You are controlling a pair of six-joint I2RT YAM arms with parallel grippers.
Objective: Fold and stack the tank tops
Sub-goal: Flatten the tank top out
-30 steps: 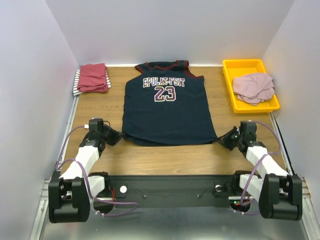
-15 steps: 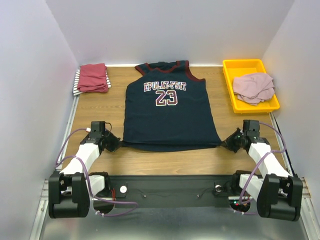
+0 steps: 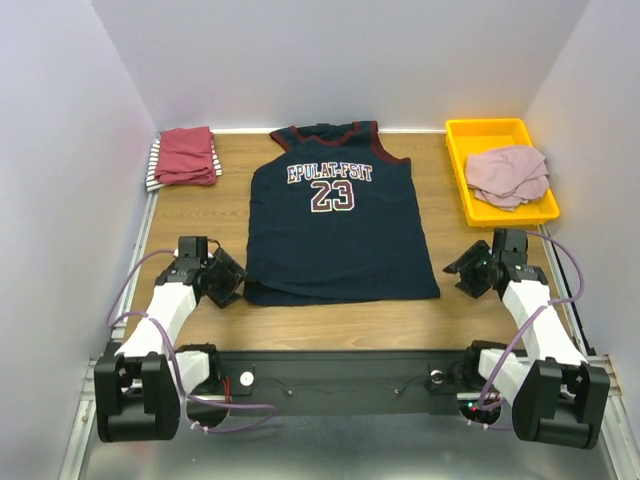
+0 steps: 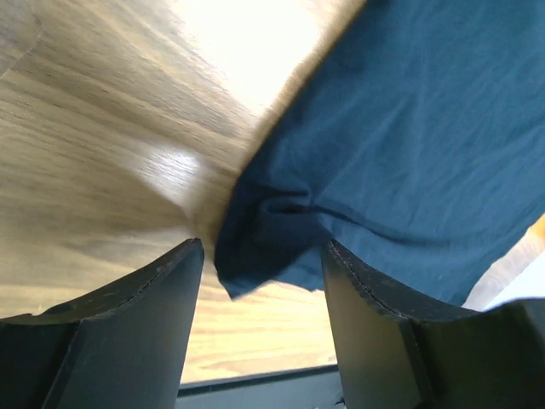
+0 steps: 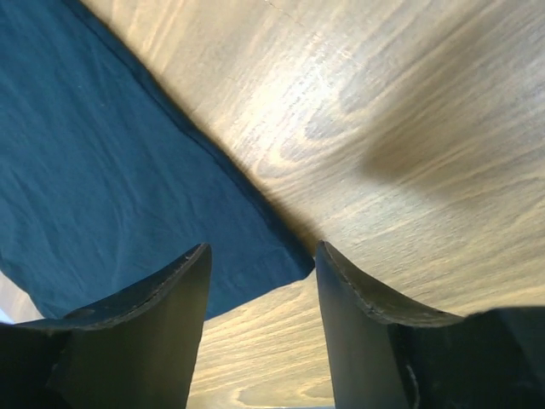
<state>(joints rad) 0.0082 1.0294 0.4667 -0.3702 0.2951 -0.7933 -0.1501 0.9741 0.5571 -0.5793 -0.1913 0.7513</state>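
A navy jersey [image 3: 335, 230] with maroon trim and the white-edged maroon number 23 lies spread flat in the middle of the table. My left gripper [image 3: 232, 277] stands open at its lower left corner, where the rumpled navy corner [image 4: 255, 256] lies loose on the wood between the fingers. My right gripper [image 3: 462, 272] stands open just right of the lower right corner [image 5: 272, 256], which lies flat on the table. A dark-red top [image 3: 186, 154] rests folded on a striped one [image 3: 153, 170] at the back left. A dusty-pink top [image 3: 508, 175] lies crumpled in the tray.
The yellow plastic tray [image 3: 485, 133] stands at the back right by the wall. White walls close in the left, back and right sides. A black rail [image 3: 330, 375] with both arm bases runs along the near edge.
Both grippers pulled the jersey's lower corners toward the near edge, then opened and let them go. The hem now lies on the table and the right gripper has drawn back to the right.
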